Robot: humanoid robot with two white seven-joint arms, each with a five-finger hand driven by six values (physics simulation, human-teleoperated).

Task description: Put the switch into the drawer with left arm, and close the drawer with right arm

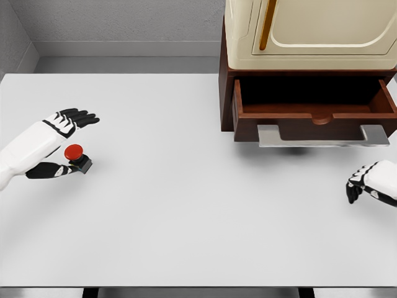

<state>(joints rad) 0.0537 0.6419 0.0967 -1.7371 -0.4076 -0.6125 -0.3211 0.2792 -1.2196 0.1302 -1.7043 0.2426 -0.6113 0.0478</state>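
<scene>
Left hand [61, 143]: at the counter's left edge, fingers spread above and thumb low, bracketing the switch but not yet clamped on it.
Switch [77, 158]: red button on a small dark base, sitting on the white counter [186, 205] between thumb and fingers; whether the thumb already touches the base is hard to tell from this angle.
Grasp risk: the base is small and low, so a closing thumb could push it sideways or tip it instead of pinching it; fingers landing on the rounded red cap could slip off.
Carry risk: the drawer lies well apart to the right, so a weak pinch may drop the switch along the way.
Drawer [313, 105]: pulled open under the cream cabinet [310, 34], dark interior showing nothing inside, metal handle [322, 135] jutting forward.
Placement risk: a low approach could catch the front panel or handle; an early release would land the switch on the counter.
Right hand [369, 185]: at the right edge below the drawer, fingers curled loosely on nothing; pushing too soon could trap the left arm.
</scene>
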